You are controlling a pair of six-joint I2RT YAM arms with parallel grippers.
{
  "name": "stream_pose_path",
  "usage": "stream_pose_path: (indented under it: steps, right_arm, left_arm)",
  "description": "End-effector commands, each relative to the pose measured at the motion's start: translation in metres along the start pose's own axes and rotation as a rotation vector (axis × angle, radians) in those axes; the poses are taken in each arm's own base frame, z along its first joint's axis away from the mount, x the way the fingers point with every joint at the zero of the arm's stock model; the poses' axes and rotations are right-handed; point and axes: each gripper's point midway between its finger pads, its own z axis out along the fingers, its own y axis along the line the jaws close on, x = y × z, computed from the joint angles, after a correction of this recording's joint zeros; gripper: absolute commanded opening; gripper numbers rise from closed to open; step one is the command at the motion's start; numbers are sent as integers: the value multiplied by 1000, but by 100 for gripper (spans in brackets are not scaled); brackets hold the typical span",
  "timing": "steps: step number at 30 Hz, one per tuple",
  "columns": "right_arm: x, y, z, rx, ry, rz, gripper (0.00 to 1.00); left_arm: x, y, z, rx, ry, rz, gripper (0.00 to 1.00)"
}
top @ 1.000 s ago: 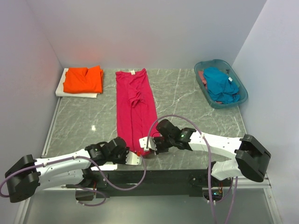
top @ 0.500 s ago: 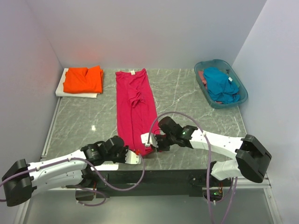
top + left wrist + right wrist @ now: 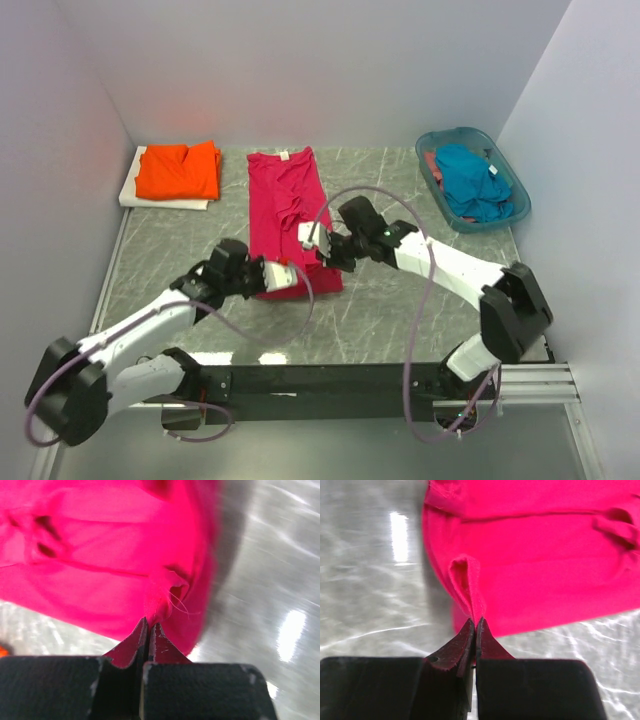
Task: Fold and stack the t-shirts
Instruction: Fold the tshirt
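From above, we see the magenta-red t-shirt [image 3: 285, 205] lying lengthwise in the middle of the grey marble table [image 3: 400, 300], its white neck label at the far end and its near end gathered up where both arms meet it. The left gripper [image 3: 285, 278] sits at the shirt's near left corner and the right gripper [image 3: 308, 238] over its right edge, a little farther back. The orange t-shirt [image 3: 180, 170] rests folded on a flat white thing [image 3: 132, 196] in the far left corner, and the teal-blue t-shirt [image 3: 472, 180] lies crumpled in the teal basket [image 3: 465, 227] at the far right. In the left wrist view, we find the left gripper [image 3: 149, 628] pressed together on a pinch of magenta-red t-shirt [image 3: 100, 555] above the blurred table [image 3: 270, 580]. In the right wrist view, the right gripper [image 3: 475, 625] is likewise clamped on a raised fold of the magenta-red t-shirt [image 3: 545, 555], with the table [image 3: 370, 580] to its left.
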Motion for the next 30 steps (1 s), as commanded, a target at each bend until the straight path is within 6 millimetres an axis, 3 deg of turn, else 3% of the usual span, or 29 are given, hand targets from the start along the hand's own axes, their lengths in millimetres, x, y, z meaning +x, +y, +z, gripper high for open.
stream_pose_path:
  steps: [1,3,4,6,9,12,21,30]
  right_arm:
    - [-6,-33,3,23,14,11,0]
    - [4,-48,11,15,45,46,0]
    - [-9,-63,8,34,24,36,0]
    - [-11,-84,12,40,26,58,0]
    - [-4,-99,25,26,45,100,0]
    - [-12,-128,31,59,36,111,0]
    - [-2,-198,38,199,33,213,0]
    - [8,-230,49,261,36,266,0]
  left_arm:
    - [-36,66,4,-127,-128,19,0]
    - [-35,105,9,-187,-135,-36,0]
    - [-33,117,11,-197,-132,-57,0]
    - [-26,151,17,-240,-127,-106,0]
    - [-18,183,24,-290,-130,-154,0]
    - [-16,203,33,-295,-133,-159,0]
    - [-11,240,65,-293,-142,-178,0]
    - [-3,248,80,-291,-121,-194,0]
